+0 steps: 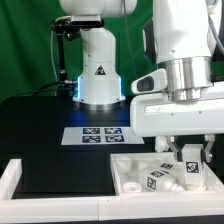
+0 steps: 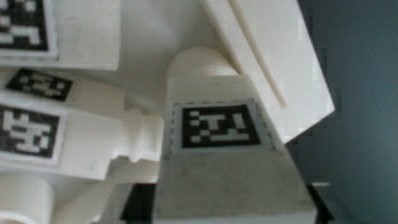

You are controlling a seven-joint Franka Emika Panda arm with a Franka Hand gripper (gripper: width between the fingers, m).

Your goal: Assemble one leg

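Observation:
In the wrist view a white leg with a black-and-white square tag stands between my gripper's two black fingers, which press on its two sides. In the exterior view my gripper is low at the right, shut on that leg among other white parts. More legs alike lie beside it. Other tagged white parts show next to the held leg in the wrist view; I cannot tell whether they are legs or the panel.
The marker board lies on the black table ahead of the robot base. A white walled tray holds the loose parts. A white rim runs along the exterior view's lower left.

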